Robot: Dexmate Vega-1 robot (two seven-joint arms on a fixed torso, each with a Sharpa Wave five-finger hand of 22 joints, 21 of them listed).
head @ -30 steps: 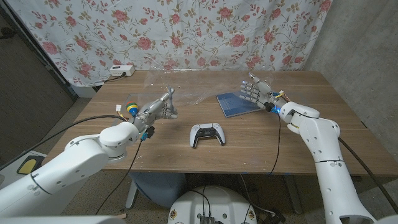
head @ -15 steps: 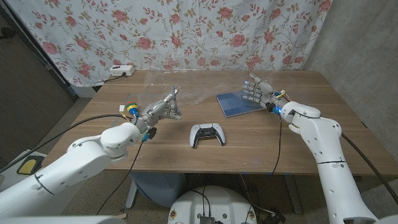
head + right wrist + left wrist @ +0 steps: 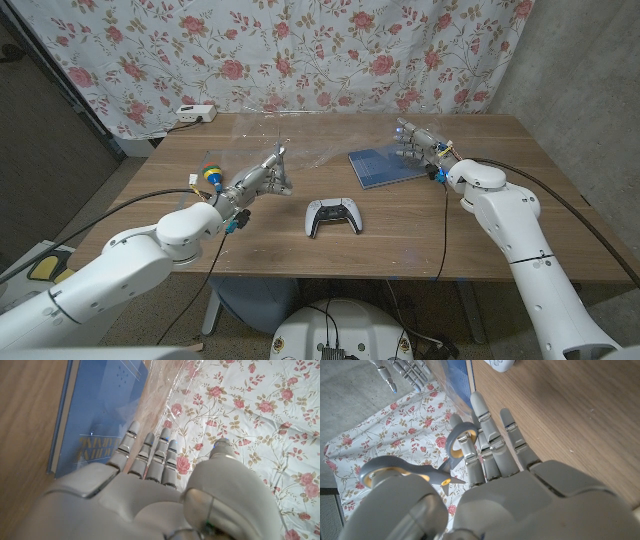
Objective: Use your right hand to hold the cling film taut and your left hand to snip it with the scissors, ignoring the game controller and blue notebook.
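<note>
The cling film stretches as a clear sheet above the far middle of the table. My left hand grips grey scissors with yellow-lined handles, blades pointing up toward the film's left part. My right hand stands over the far edge of the blue notebook, by the film's right end. Its fingers are stretched out and apart beside the film. I cannot tell whether they touch it. The right hand looks spread in the left wrist view too.
A white game controller lies at the table's middle, nearer than both hands. A white power strip sits at the far left corner. A small coloured ball shows beside my left wrist. A flowered curtain hangs behind the table.
My left hand has edged right with the scissors, closer to the film. My right hand has turned, staying about in place by the film's right end.
</note>
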